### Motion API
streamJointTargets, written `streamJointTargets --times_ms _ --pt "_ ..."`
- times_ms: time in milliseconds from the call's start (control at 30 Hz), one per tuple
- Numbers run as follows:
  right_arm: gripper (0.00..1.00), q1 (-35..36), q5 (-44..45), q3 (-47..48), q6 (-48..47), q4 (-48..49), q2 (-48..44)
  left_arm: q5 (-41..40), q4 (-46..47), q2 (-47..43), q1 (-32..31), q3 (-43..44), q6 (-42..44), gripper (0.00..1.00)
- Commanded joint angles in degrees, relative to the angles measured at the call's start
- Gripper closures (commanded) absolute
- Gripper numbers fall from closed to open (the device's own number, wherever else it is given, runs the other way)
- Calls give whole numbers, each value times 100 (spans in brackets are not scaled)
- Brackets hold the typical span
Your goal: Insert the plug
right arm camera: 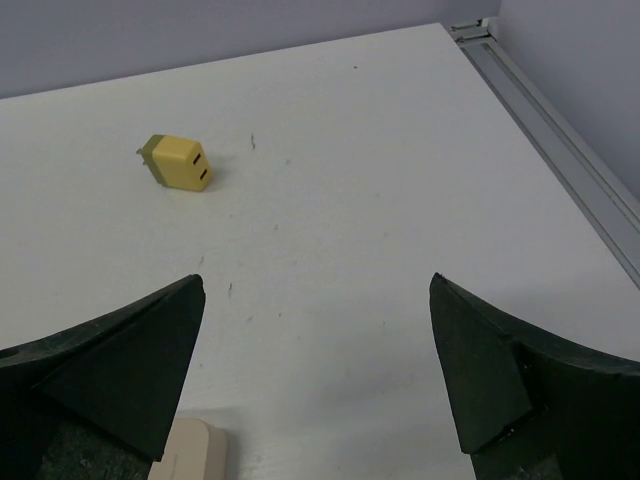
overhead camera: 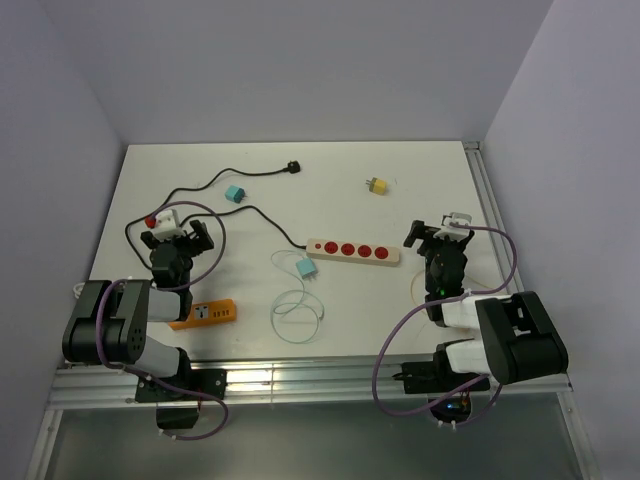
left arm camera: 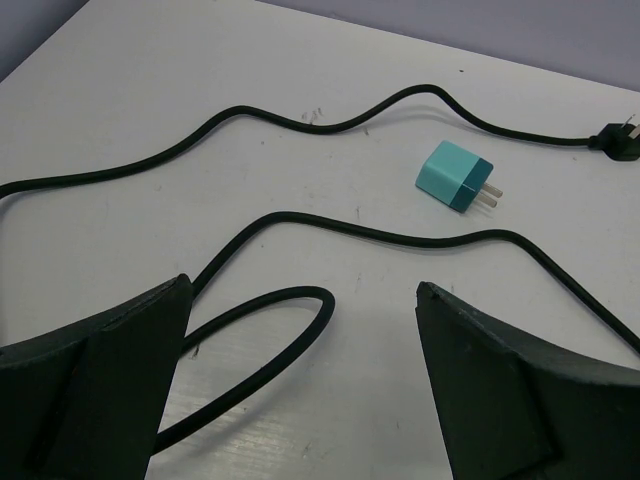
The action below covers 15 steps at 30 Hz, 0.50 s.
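We see both arms held above the white bench (overhead camera: 420,170), one at each side. The left fingers (left arm camera: 110,380) stand wide apart, holding nothing; a loop of the black cord (left arm camera: 330,120) runs across the bench in the gap between them. The right fingers (right arm camera: 500,380) are spread just as wide and are also empty. The rounded end of the beige power strip (overhead camera: 353,250) peeks in at the bottom of their wrist view.

The strip lies near the middle of the bench, between the two arms, with a row of red rounds on its top face. Several plugs lie loose (we cannot tell which one is meant). A teal plug (left arm camera: 458,176) sits ahead of the left fingers, between two runs of the black cord. A yellow plug (right arm camera: 178,162) rests well ahead of the right fingers. The black plug (overhead camera: 293,168) on the cord's end lies toward the far edge. A pale blue plug (overhead camera: 305,268) on a coiled white cable (overhead camera: 297,310) lies just beside the strip's left end. An orange block (overhead camera: 205,314) sits near the left arm's base.
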Motion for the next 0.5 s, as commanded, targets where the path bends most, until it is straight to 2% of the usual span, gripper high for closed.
streamJointTargets --times_ms 0,233,333,367,433,467 --pt "0 63 327 115 -63 390 -38 -74 237 -62 -4 129 121 1" --pt "0 63 344 98 -54 424 -38 22 290 -149 -4 76 191 1" --pt "0 80 747 98 94 242 -231 -783 61 -641 -258 -29 191 0" --pt "0 80 809 141 87 5 -571 -1499 26 -912 -372 -64 182 0" --pt "0 80 696 447 -70 -1019 -890 -2067 -193 -1203 -687 -100 147 1" --pt "0 98 870 510 -159 -1234 -1065 -2382 -386 -1544 -750 -91 86 0"
